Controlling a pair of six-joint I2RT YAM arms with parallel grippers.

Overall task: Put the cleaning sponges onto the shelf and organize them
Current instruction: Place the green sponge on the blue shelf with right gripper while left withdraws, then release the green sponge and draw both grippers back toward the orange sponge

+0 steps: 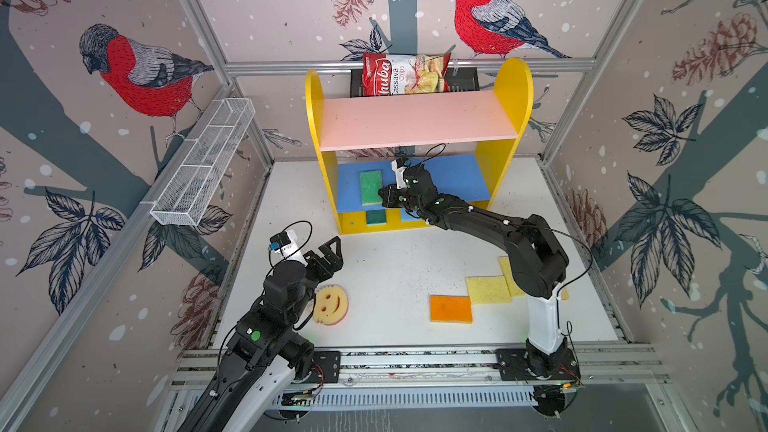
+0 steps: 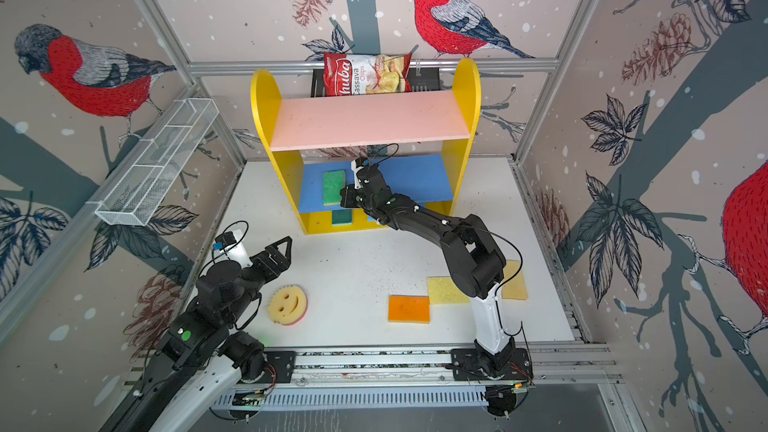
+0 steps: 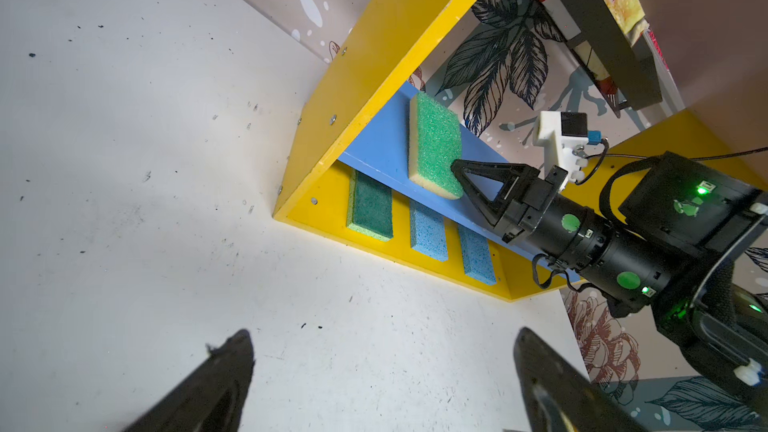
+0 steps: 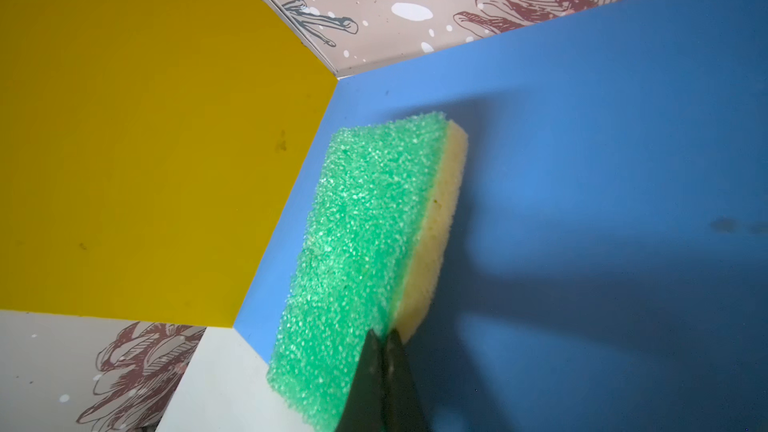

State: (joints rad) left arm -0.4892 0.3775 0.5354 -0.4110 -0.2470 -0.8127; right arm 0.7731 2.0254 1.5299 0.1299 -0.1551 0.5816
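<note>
Centre frame, the right gripper (image 1: 381, 195), pressed together, touches the green sponge (image 1: 370, 187); lower left, the left gripper (image 1: 334, 257) stands spread.

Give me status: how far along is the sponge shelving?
Done: green sponge on the blue board; dark green sponge and two light blue sponges on the base. In hand: right gripper, shut, tip against the green sponge, likely nudging it; left gripper open, empty. Left: smiley, orange and three yellow sponges on the table.
</note>
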